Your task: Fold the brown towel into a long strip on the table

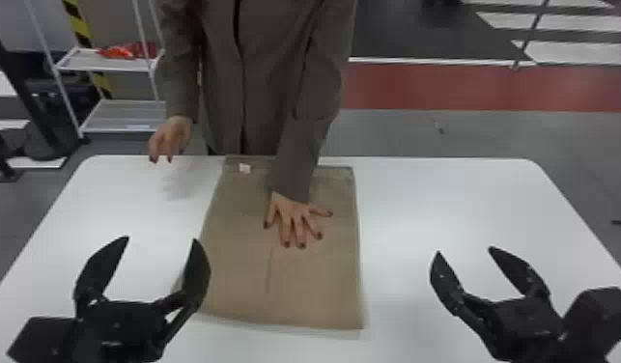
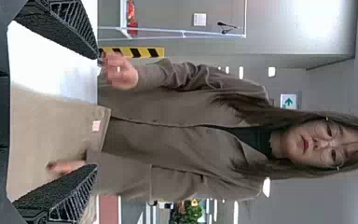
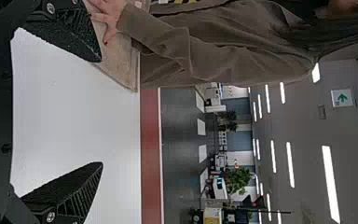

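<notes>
We hold our left gripper (image 1: 160, 239) and right gripper (image 1: 465, 250) empty, fingers wide, probably so the person's hand (image 1: 297, 217) has room to flatten the brown towel (image 1: 236, 270) lying on the white table (image 1: 468, 193).

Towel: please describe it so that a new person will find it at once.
On the white table, find the person's spread hand. Under it lies the towel, a flat, light brown rectangle. The sleeve above it is darker, and the towel carries a small pale tag at its far end.
</notes>
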